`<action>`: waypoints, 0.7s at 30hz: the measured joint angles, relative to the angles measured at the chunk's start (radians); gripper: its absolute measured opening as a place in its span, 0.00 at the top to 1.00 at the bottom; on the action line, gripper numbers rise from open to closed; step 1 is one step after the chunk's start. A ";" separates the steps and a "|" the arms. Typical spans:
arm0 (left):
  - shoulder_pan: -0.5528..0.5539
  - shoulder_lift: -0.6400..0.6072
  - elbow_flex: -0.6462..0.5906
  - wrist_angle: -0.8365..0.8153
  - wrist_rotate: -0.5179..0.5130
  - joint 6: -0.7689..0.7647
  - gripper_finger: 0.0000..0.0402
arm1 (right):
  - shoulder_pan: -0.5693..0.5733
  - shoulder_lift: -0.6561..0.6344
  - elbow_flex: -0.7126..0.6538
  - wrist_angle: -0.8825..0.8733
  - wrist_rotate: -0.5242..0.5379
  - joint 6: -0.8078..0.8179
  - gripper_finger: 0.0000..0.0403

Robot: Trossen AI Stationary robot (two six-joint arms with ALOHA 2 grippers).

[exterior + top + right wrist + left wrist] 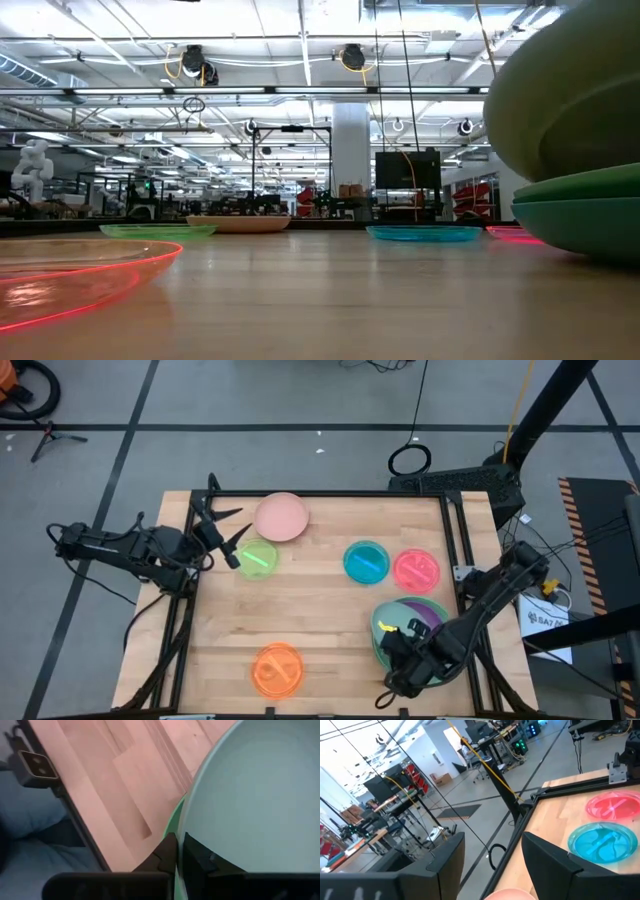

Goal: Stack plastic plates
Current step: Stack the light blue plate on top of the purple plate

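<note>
As the right end effector [176,851] pinched the rim of a mint plate [260,795] atop the green/teal stack [385,645] at the bench's [320,640] near-right, the left end effector [228,532] hovered spread betw. pink plate [281,516] & yellow-green plate [258,558].

The round plastic pink plate [281,517] is soft pink. The small see-through plates are yellow-green [257,557], blue [366,561], red [416,570] and orange [277,668]. The light wooden table [320,630] has pale brown stripes.
</note>
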 joint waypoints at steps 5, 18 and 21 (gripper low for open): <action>0.000 0.000 0.000 0.026 0.000 0.031 0.50 | 0.000 0.044 0.000 0.010 -0.001 0.000 0.97; 0.000 0.000 0.000 0.077 0.000 0.080 0.50 | 0.000 0.065 0.000 0.019 0.003 0.086 0.87; 0.000 0.000 0.000 0.077 0.000 0.081 0.50 | 0.000 0.065 0.000 0.008 0.004 0.105 0.80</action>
